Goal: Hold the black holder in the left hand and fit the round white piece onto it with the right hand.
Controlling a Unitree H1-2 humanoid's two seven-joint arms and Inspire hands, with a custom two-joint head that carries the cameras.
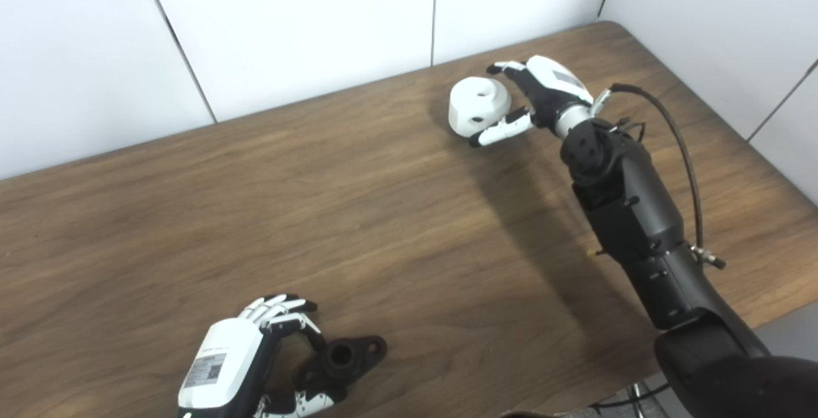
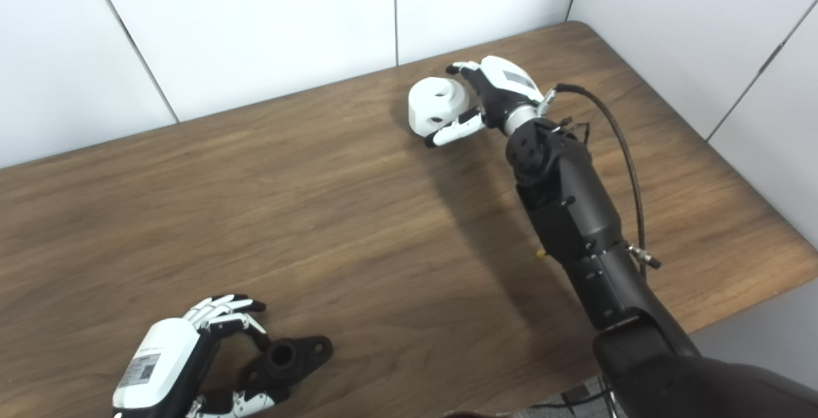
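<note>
Left eye view: the right hand (image 1: 533, 95) cups the round white piece (image 1: 479, 106) at the worktop's (image 1: 383, 213) far side; close firmly before lifting. Right eye view: the left hand (image 2: 192, 357) curls around the black holder (image 2: 284, 357) near the front edge; keep its socket upward.

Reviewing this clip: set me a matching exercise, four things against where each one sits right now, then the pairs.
Things:
1. black holder
2. round white piece
3. left hand
4. right hand

Places:
A. far side of the table, fingers around the white part
B. near edge, beside the left hand
C. far side, near the wall
D. near edge, fingers curled by the black part

Pairs: 1-B, 2-C, 3-D, 4-A
</note>
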